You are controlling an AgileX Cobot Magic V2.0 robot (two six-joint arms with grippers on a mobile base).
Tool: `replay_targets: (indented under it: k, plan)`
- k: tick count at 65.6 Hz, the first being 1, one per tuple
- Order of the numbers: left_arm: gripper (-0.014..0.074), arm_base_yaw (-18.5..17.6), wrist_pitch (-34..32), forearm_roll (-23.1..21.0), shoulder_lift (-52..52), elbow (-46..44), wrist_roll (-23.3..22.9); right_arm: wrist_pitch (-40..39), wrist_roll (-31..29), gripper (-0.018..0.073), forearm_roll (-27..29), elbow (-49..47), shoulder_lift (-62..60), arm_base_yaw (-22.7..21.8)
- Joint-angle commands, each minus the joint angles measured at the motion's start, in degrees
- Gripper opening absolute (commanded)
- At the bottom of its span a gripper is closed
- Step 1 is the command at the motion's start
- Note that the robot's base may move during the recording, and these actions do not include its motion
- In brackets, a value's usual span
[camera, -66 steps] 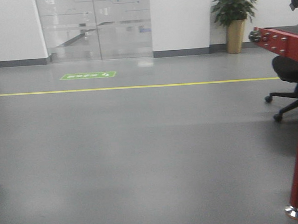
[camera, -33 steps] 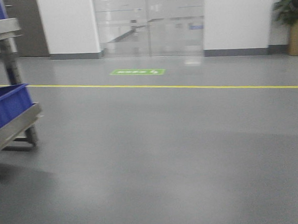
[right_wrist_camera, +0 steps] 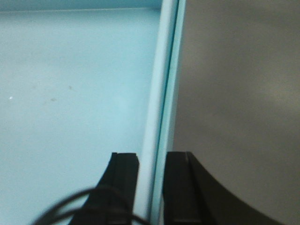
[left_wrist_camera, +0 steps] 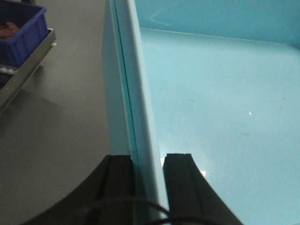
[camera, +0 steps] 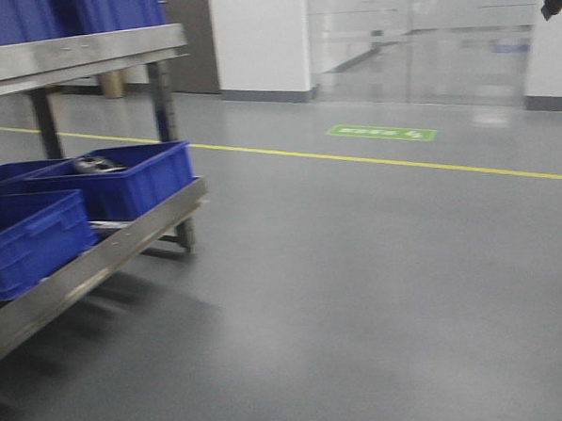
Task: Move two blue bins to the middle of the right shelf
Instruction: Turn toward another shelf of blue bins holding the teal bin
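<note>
Front view: a metal shelf (camera: 141, 232) stands at the left on the grey floor (camera: 362, 310). Its lower tier carries at least three blue bins, the near bin (camera: 28, 243) and the far bin (camera: 129, 181) side by side and another behind at the left. The far bin contains a grey item (camera: 95, 165) too blurred to identify. The upper bins (camera: 63, 14), also blue, sit on the top tier. A yellow line (camera: 401, 164) crosses the floor, with a green marking (camera: 381, 133) beyond it and a glass door (camera: 423, 43) behind.

Left wrist view: the left pincer (left_wrist_camera: 149, 161) is clamped on one side wall of the held bin (left_wrist_camera: 220, 93), with one finger outside and one inside. This bin reads pale cyan under the exposure. A shelf bin (left_wrist_camera: 21, 33) with reddish contents shows at upper left, well apart.

Right wrist view: the right pincer (right_wrist_camera: 151, 159) is clamped on the opposite wall in the same manner. The held bin hangs between both arms over the floor, off the shelf.
</note>
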Motion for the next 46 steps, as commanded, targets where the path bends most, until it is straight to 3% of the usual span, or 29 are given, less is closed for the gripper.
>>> replay_targets:
  k: [1, 46]
  plan:
    - [-0.0111, -1.78, -5.19, -16.44, -0.60, -1.25, -0.06, -13.53, -0.42, -0.0153, 7.55, -0.65, -0.52, 1.53]
    - [-0.0111, -1.78, -5.19, -16.44, -0.60, -1.25, -0.06, -13.53, -0.42, -0.0153, 7.55, -0.65, -0.52, 1.53]
